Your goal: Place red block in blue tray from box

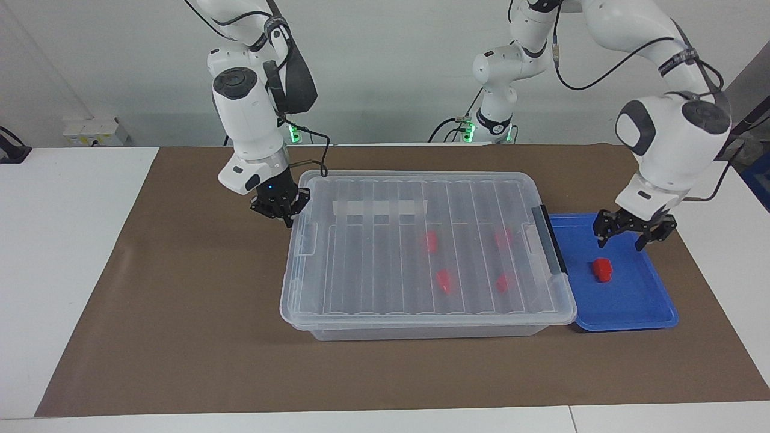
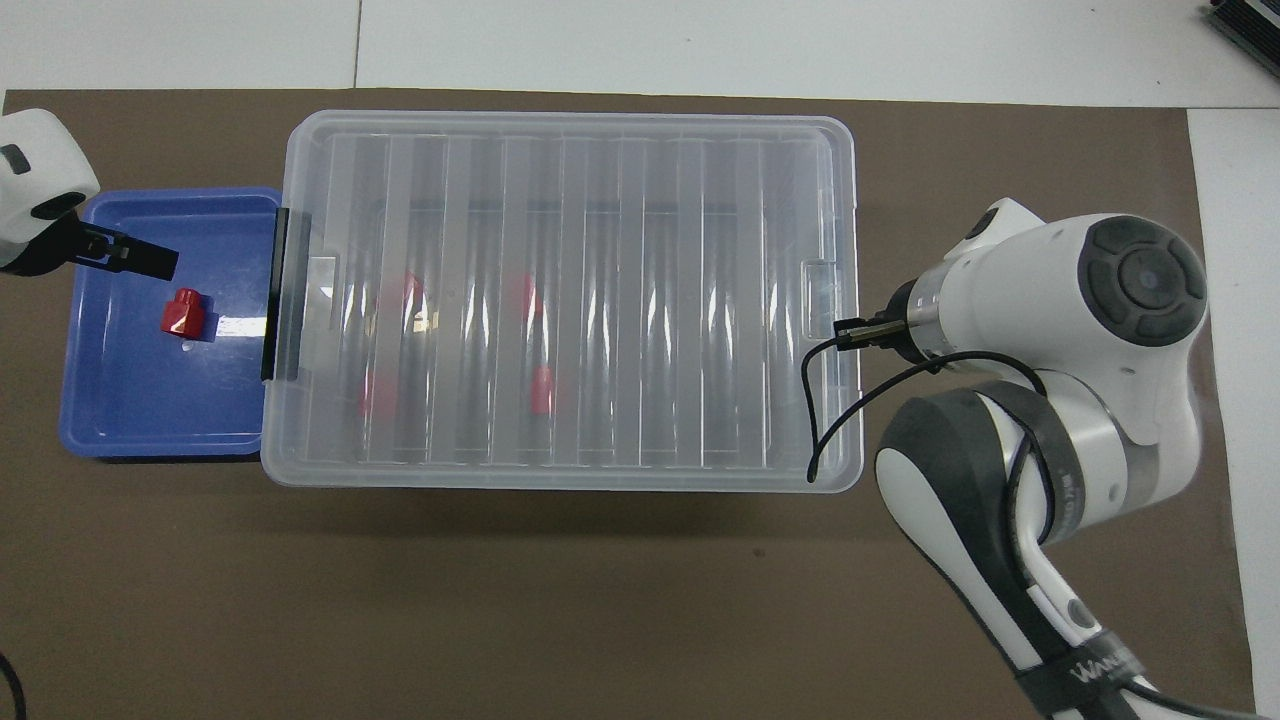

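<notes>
Hovering over the blue tray (image 1: 631,300), the left gripper (image 1: 621,239) held its fingers spread and empty, with one red block (image 1: 602,269) lying in the tray just below it. Both views showed the right gripper (image 1: 287,214) beside the box (image 1: 421,252) at the end away from the tray, its fingers apparently together. Four more red blocks (image 1: 443,281) showed through the box's shut lid (image 1: 373,240), making five.
</notes>
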Controlling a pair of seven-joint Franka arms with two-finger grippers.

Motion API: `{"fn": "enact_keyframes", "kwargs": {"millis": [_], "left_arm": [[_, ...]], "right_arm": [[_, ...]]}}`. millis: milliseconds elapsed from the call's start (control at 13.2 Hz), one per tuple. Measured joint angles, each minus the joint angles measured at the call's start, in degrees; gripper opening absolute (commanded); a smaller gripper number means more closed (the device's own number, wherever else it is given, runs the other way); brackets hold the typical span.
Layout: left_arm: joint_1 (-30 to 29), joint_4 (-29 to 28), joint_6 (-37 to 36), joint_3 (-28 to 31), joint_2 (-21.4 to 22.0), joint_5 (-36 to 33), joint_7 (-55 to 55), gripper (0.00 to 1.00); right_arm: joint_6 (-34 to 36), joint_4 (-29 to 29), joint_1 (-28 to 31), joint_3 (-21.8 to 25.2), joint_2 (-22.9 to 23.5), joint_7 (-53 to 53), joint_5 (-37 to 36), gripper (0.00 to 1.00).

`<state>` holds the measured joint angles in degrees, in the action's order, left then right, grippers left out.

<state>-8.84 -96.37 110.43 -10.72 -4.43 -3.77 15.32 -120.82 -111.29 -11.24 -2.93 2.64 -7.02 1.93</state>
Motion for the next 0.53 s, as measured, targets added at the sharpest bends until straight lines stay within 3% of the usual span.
{"fn": "enact_keyframes", "kwargs": {"millis": [76,152,228,531], "left_arm": [[0.3,0.1,-1.4,-0.6,2.0,2.0,0.0,1.00],[0.4,0.1,-3.1,-1.5,3.7,3.3,0.0,1.00],[0.4,0.1,-4.8,-2.6,5.2,3.8,-0.5,1.00],[1.0,0.0,-8.7,-7.8,8.2,4.1,-7.0,1.00]], "right_arm": [[1.6,0.0,1.3,0.1,-0.3,0.0,0.0,0.24],[2.8,0.0,3.0,0.2,-0.7,0.0,0.0,0.86],[3.3,0.0,4.7,0.4,-1.2,0.0,0.0,1.00],[3.8,0.9,9.4,0.7,-2.7,0.1,-0.1,1.00]]}}
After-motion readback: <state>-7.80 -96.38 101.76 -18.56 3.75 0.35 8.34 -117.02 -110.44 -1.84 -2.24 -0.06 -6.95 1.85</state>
